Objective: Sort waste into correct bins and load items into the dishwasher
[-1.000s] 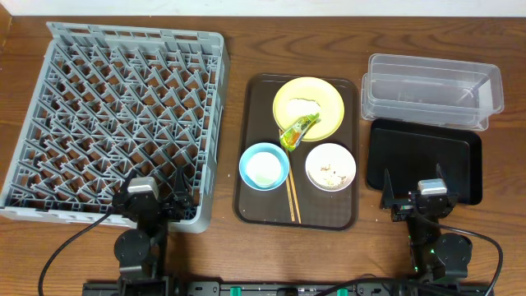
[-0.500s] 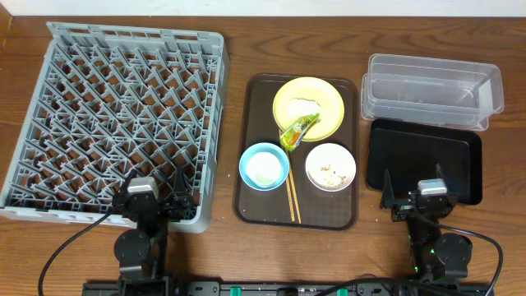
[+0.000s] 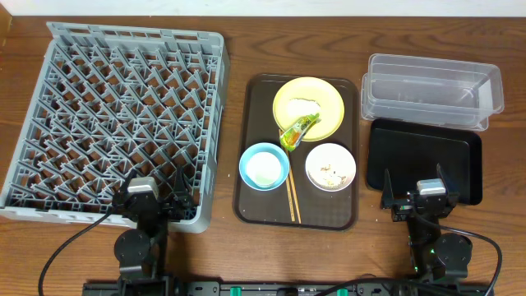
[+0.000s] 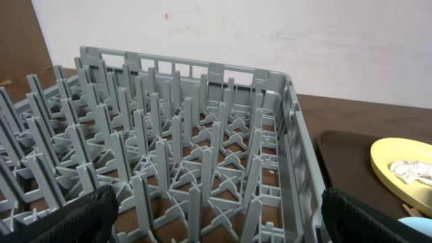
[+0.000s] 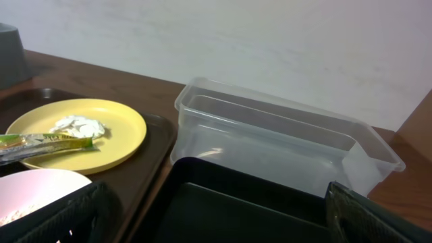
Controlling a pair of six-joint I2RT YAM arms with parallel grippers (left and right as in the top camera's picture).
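The grey dish rack (image 3: 115, 115) fills the left and shows in the left wrist view (image 4: 189, 155). On the brown serving tray (image 3: 246, 197) stand the yellow plate (image 3: 322, 99) with whitish crumbs (image 3: 306, 104), the green-yellow wrapper (image 3: 297, 129) on its edge, the light blue bowl (image 3: 263, 164), the white bowl (image 3: 330, 167) holding crumbs, and the chopsticks (image 3: 292, 200). The clear tub (image 3: 431, 86) and black tray (image 3: 423, 158) are at the right. My left gripper (image 3: 156, 197) is open over the rack's near edge. My right gripper (image 3: 415, 191) is open over the black tray's near edge (image 5: 270, 209). Both are empty.
The right wrist view shows the plate (image 5: 115, 128), wrapper (image 5: 40, 143), clear tub (image 5: 283, 135) and white bowl (image 5: 34, 196). Bare wooden table lies between rack and serving tray, and along the front edge. A wall stands behind the table.
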